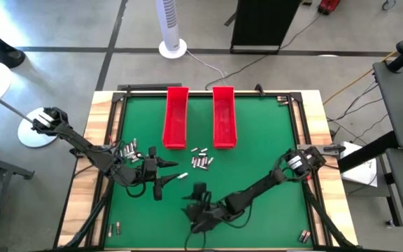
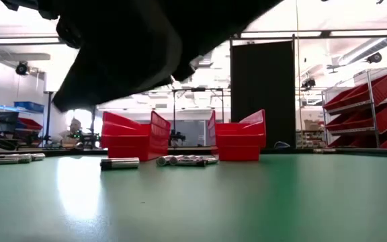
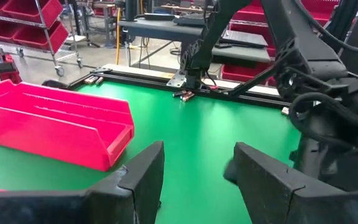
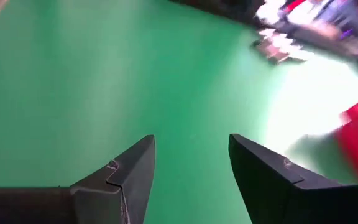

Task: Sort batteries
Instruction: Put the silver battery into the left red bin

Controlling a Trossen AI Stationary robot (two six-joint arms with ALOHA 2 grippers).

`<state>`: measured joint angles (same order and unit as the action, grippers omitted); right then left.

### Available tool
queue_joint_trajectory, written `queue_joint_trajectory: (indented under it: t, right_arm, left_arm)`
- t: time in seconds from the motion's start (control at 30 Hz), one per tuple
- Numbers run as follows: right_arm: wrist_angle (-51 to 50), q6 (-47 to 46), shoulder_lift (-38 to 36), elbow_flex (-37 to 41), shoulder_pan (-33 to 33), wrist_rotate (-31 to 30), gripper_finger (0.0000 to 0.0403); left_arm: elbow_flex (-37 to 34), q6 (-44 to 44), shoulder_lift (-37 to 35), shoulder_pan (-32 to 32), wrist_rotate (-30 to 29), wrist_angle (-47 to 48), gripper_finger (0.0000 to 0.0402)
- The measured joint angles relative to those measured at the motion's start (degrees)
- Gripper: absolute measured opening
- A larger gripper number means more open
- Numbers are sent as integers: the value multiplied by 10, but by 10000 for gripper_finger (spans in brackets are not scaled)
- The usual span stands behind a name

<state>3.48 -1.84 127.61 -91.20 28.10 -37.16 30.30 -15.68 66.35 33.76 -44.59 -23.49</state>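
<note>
On the green mat [image 1: 257, 140], two long red trays [image 1: 176, 117] were found side by side at the far edge, the second tray [image 1: 223, 117] to the right of the first; batteries [image 1: 201, 159] were scattered in a loose cluster just in front of the trays, with a further group [image 1: 128, 149] noted near the left arm, a single battery [image 1: 182, 176] just ahead of the left gripper, and stray pairs at the near left corner [image 1: 115, 227] and the near right corner [image 1: 303, 236]; the left gripper [image 3: 197, 171] was observed low over the mat left of centre, fingers spread apart and nothing held between them; the right gripper [image 4: 191, 165] was recorded near the front centre of the mat, fingers likewise parted and empty, bare green surface visible in the gap.
</note>
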Motion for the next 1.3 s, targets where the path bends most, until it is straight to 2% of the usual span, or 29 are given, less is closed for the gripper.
queue_joint_trajectory:
  t: [0.07, 0.23, 0.33, 0.43, 0.57, 0.7, 0.83, 1.0, 1.17, 1.3]
  right_arm:
    - [-3, 25, 0, -1, -21, 10, 199]
    - [-7, -29, 0, 4, -91, 129, 199]
    - [-35, -36, -5, 5, -97, 137, 199]
    - [-91, -41, -28, 5, -77, 104, 199]
    - [-182, -57, -74, 5, -45, 23, 199]
    - [-253, -84, -110, 5, -19, -37, 199]
    - [-281, -96, -131, 8, -1, -62, 199]
    - [-328, -114, -142, 22, 20, -68, 199]
    - [-459, -238, -176, 48, 53, -130, 199]
    - [-486, -332, -206, 95, 80, -166, 199]
  left_arm:
    - [0, 0, 0, 0, 0, 0, 174]
    - [0, -7, 0, 0, 1, 6, 174]
    - [0, -63, -4, 2, 4, 84, 174]
    - [0, -201, -17, 2, 25, 233, 174]
    - [0, -437, -23, 2, 22, 444, 172]
    - [-4, -593, -16, 0, 9, 577, 168]
    - [-38, -581, 0, 0, -26, 555, 164]
    - [-74, -486, -3, 0, -40, 456, 157]
    - [-84, -394, -5, -3, -17, 443, 155]
    - [-88, -349, -5, -22, -10, 444, 155]
